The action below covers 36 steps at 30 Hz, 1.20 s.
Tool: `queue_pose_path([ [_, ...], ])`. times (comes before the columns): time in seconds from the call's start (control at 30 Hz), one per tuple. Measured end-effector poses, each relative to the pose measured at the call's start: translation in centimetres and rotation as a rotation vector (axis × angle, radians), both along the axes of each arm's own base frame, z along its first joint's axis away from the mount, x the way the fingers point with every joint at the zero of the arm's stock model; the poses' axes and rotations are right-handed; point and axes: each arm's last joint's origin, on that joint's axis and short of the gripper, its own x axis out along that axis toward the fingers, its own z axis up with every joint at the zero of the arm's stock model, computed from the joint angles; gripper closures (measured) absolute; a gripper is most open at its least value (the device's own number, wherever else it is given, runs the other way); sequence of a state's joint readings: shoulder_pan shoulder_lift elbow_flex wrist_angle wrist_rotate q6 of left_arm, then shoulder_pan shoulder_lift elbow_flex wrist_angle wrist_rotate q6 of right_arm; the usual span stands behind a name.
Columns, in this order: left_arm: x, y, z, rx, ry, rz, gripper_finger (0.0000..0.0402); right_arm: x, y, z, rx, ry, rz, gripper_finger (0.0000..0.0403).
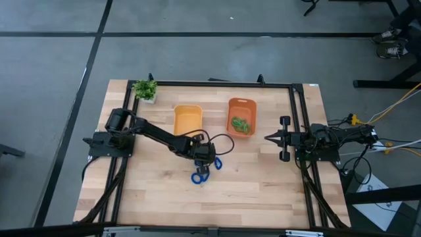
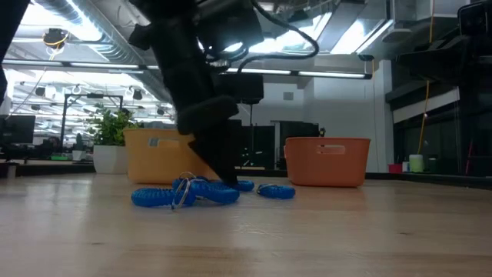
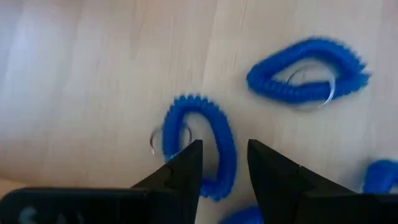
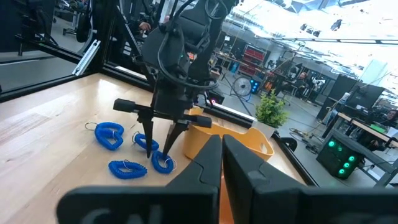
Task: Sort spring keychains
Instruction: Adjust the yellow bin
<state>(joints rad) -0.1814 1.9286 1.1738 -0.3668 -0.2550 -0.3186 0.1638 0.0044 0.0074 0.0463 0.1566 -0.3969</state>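
Observation:
Several bright blue spring keychains (image 1: 201,175) lie flat on the wooden table near its middle, also seen in the low view as blue keychains (image 2: 184,194). Green keychains (image 1: 241,124) lie inside the orange bin (image 1: 241,105). My left gripper (image 3: 224,146) points down over the blue group, open. One finger stands inside a blue coil loop (image 3: 227,134) and the other outside it. Another blue loop (image 3: 308,71) lies just beyond. My right gripper (image 1: 271,138) waits shut above the table's right side. My left gripper comes from above, pointing down, with one side of a blue loop (image 3: 229,165) running between its open fingers. The loop lies flat on the table. Whether either finger touches the coil, I cannot tell.
A yellow bin (image 1: 187,120) stands just beyond the left gripper, and the orange bin is to its right. A small green plant (image 1: 145,89) sits at the far left corner. Bare wood stretches toward the near edge. A black frame borders the table.

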Motion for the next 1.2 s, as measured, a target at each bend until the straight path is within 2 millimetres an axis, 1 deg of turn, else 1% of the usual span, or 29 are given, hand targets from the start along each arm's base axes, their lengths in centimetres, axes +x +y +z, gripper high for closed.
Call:
queue_pose_path([
  [0.17,1.6,-0.3,2.2,0.047,-0.067,-0.046,0.0279,0.0,0.0,0.0,0.0,0.0,0.0,0.0387],
  [0.33,3.3,-1.1,5.7,0.062,-0.131,-0.131,0.0279,0.0,0.0,0.0,0.0,0.0,0.0,0.0387],
  [0.43,3.4,-2.1,7.2,0.037,-0.109,-0.176,0.0279,0.0,0.0,0.0,0.0,0.0,0.0,0.0387],
  [0.53,3.0,-3.3,8.2,0.013,-0.055,-0.2,0.0279,0.0,0.0,0.0,0.0,0.0,0.0,0.0387],
  [0.67,1.5,-5.0,8.3,-0.011,0.061,-0.172,0.0279,0.0,0.0,0.0,0.0,0.0,0.0,0.0387],
  [0.8,-0.7,-6.4,7.8,-0.015,0.222,-0.103,0.0279,0.0,0.0,0.0,0.0,0.0,0.0,0.0387],
  [0.9,-2.0,-7.1,7.3,0.012,0.297,-0.036,0.0283,0.0,0.0,0.0,0.0,0.0,0.0,0.0387],
  [1.07,-3.7,-7.2,5.9,0.162,0.364,0.002,0.0302,0.0,0.0,0.0,0.0,0.0,0.0,0.0387],
  [1.2,-4.4,-5.9,4.3,0.245,0.409,0.031,0.0316,0.0,0.0,0.0,0.0,0.0,0.0,0.0387],
])
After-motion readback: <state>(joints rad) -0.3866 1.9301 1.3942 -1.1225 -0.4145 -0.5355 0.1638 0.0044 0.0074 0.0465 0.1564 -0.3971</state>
